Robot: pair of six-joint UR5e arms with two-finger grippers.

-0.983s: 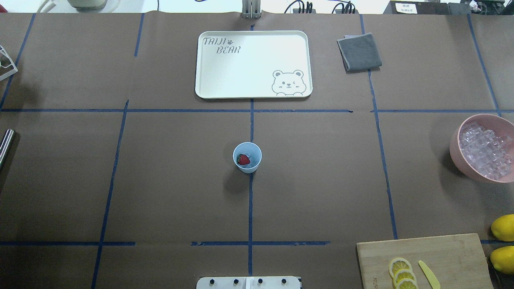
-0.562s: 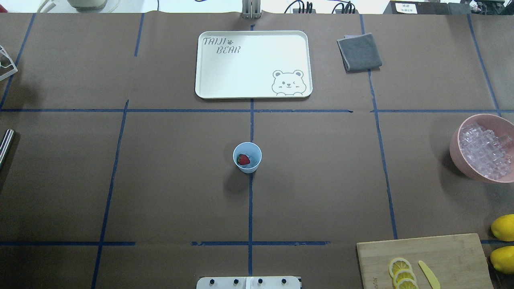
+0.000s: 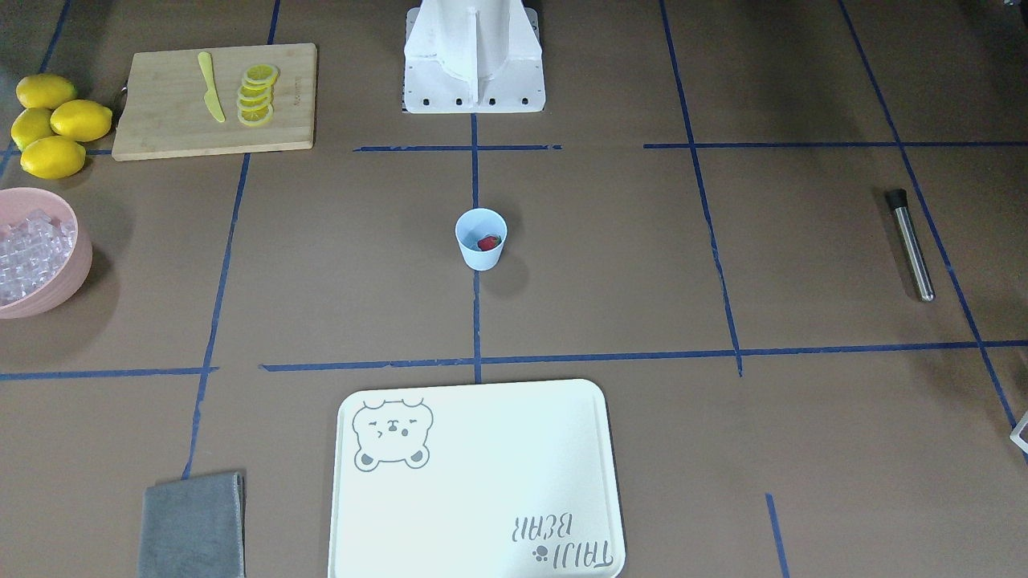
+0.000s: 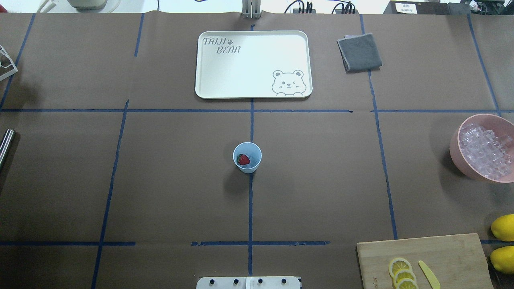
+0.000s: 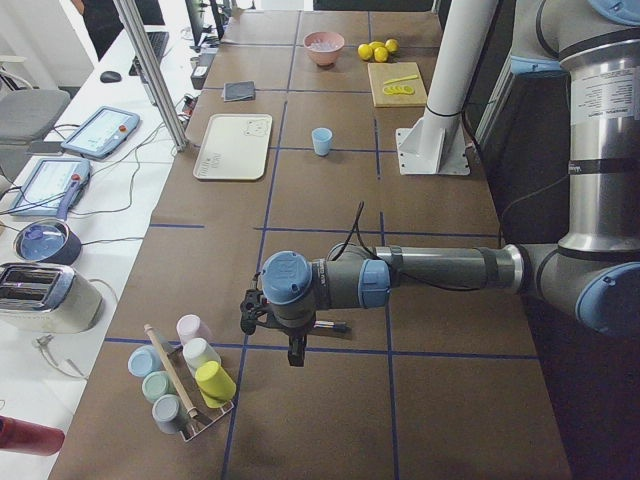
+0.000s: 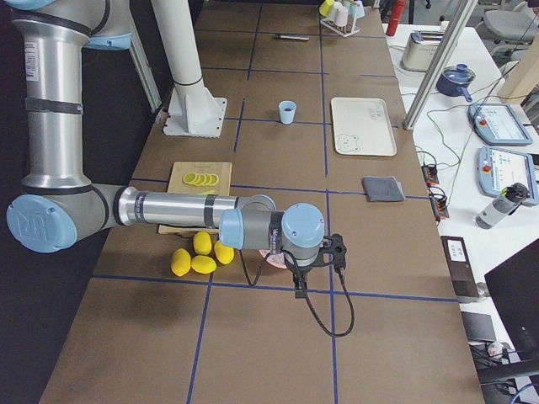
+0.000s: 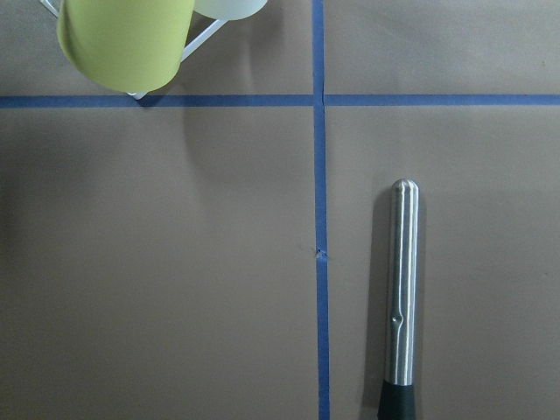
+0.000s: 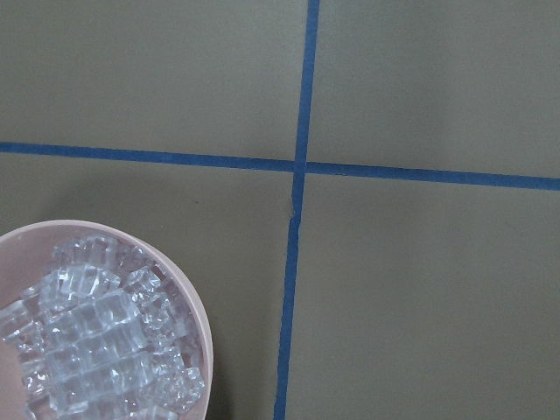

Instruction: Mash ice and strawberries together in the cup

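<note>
The pale light-blue cup [image 4: 251, 167] stands upright at the table's middle, and also shows in the front view [image 3: 479, 253]. A red strawberry [image 4: 242, 159] lies inside it. The ice [image 4: 486, 150] is piled in a pink bowl [image 4: 455, 154] at the right edge, also in the right wrist view [image 8: 96, 332]. My left gripper [image 5: 297, 352] hangs over the table's far left end, beside a steel muddler [image 7: 402, 297]. My right gripper [image 6: 298, 289] hangs next to the bowl. Both show only in side views, so I cannot tell whether they are open or shut.
A white bear tray [image 4: 253, 64] and a grey cloth [image 4: 359, 52] lie at the far side. A cutting board [image 4: 425, 261] holds lemon slices and a yellow knife, with whole lemons [image 4: 502, 227] beside it. A rack of cups [image 5: 185, 385] stands near the left gripper.
</note>
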